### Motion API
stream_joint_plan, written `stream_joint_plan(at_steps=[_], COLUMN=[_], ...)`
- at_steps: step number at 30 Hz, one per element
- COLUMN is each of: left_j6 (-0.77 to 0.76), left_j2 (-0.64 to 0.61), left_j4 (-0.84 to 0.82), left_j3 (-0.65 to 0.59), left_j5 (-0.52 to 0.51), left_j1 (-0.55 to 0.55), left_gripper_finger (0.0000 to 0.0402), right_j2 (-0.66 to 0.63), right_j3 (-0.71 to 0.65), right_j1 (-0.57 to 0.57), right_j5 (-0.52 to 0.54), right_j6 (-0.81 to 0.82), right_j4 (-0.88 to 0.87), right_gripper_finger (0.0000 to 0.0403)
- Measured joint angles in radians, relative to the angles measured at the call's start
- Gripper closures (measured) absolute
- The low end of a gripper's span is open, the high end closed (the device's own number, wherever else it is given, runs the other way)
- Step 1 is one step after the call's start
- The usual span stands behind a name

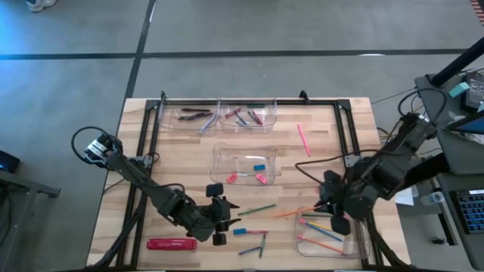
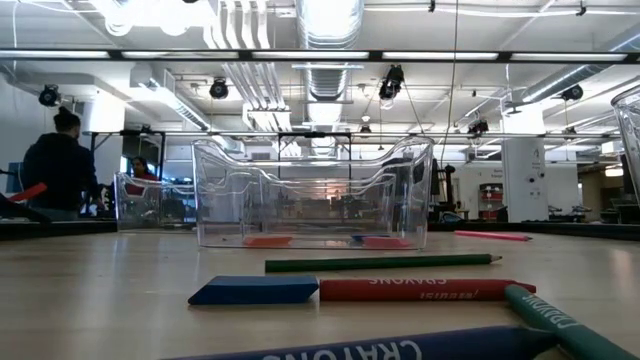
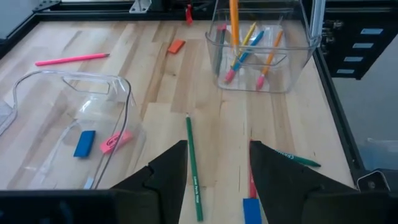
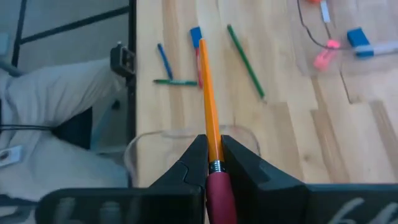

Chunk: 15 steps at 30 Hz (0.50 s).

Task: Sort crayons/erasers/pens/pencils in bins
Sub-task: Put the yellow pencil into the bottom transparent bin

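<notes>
My right gripper [image 1: 330,210] is shut on an orange pencil [image 4: 208,106] above the near right bin [image 1: 330,238], which holds several pencils [image 3: 249,50]. My left gripper [image 3: 217,168] stands open above the table near its front edge, left of centre. Under its fingers, flat on the table, lie a green pencil [image 3: 193,168] and, nearby, a blue eraser [image 2: 255,290] and a red crayon [image 2: 420,289]. The middle bin [image 1: 246,162] holds blue and pink erasers [image 3: 99,143]. My right gripper pinches the orange pencil between its two fingers just ahead of the metal band [image 4: 213,155] at its pink rubber end. The pencil runs along the fingers and sticks out ahead of them. It is lifted clear and slants down toward the table's near left.
Two far bins [image 1: 189,115] [image 1: 248,113] hold dark pens and crayons. A pink pencil [image 1: 303,140] lies at the far right and an orange eraser [image 1: 215,188] just behind the near right bin. A red flat pack [image 1: 170,243] and loose crayons [image 1: 253,243] lie by the front edge. A black rail frame [image 1: 227,100] borders the table.
</notes>
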Motion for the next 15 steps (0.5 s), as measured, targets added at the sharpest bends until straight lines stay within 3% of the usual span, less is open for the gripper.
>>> stream_joint_plan(at_steps=[6, 15], left_j6=[-0.001, 0.001], left_j2=[0.002, 0.002], left_j4=[0.018, 0.047], left_j3=[-0.013, -0.015], left_j5=[0.000, 0.000], left_j1=[-0.002, -0.003], left_gripper_finger=[0.0243, 0.0243], right_j2=[0.032, 0.036], right_j3=[0.126, 0.097], right_j1=[0.048, 0.119], right_j5=[-0.082, -0.184], right_j6=[0.202, 0.473], right_j4=[-0.183, -0.291], right_gripper_finger=[0.0376, 0.0375])
